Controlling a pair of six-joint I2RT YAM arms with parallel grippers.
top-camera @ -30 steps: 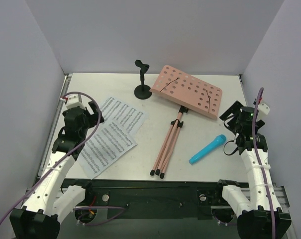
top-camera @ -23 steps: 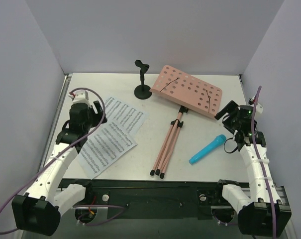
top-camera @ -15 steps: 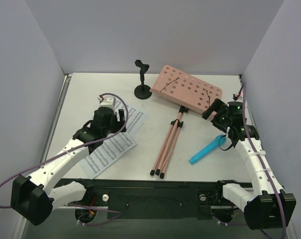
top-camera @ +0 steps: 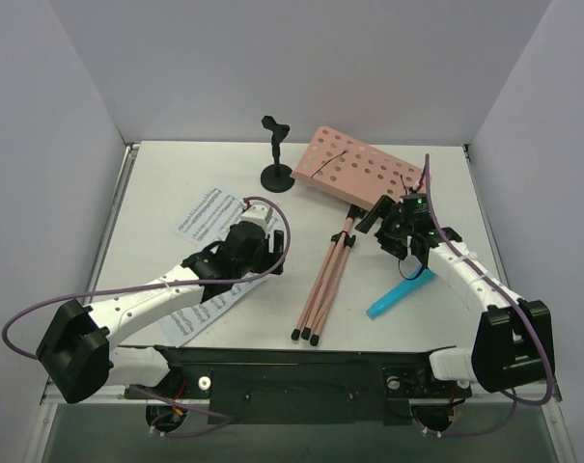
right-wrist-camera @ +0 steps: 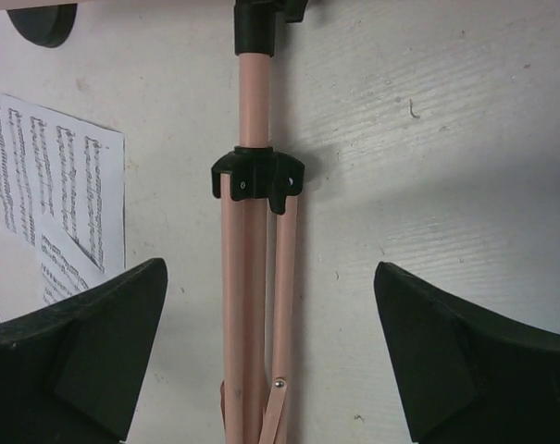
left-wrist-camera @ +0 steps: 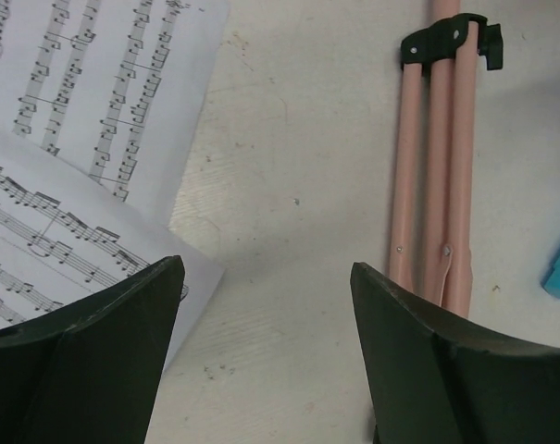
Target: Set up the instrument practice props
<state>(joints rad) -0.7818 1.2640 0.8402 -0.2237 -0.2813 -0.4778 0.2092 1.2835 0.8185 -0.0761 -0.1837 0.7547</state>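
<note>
The pink music stand lies flat on the table, its hole-punched desk (top-camera: pixel 361 174) at the back and its folded tripod legs (top-camera: pixel 320 285) pointing to the front. Two sheets of printed music (top-camera: pixel 203 214) lie to its left, partly under my left arm. My left gripper (top-camera: pixel 275 256) is open and empty over bare table between the sheets (left-wrist-camera: pixel 85 111) and the legs (left-wrist-camera: pixel 434 185). My right gripper (top-camera: pixel 371 220) is open and empty, hovering above the legs (right-wrist-camera: pixel 247 305) just below their black collar (right-wrist-camera: pixel 257 176), one finger on each side.
A black microphone stand (top-camera: pixel 276 159) stands at the back, left of the desk. A blue microphone (top-camera: pixel 400 294) lies right of the legs, under my right arm. Grey walls close in the table on three sides.
Both arms have swung inward. My left gripper moved right across the sheets toward the legs. My right gripper moved left from the table's right edge to above the stand's legs.
</note>
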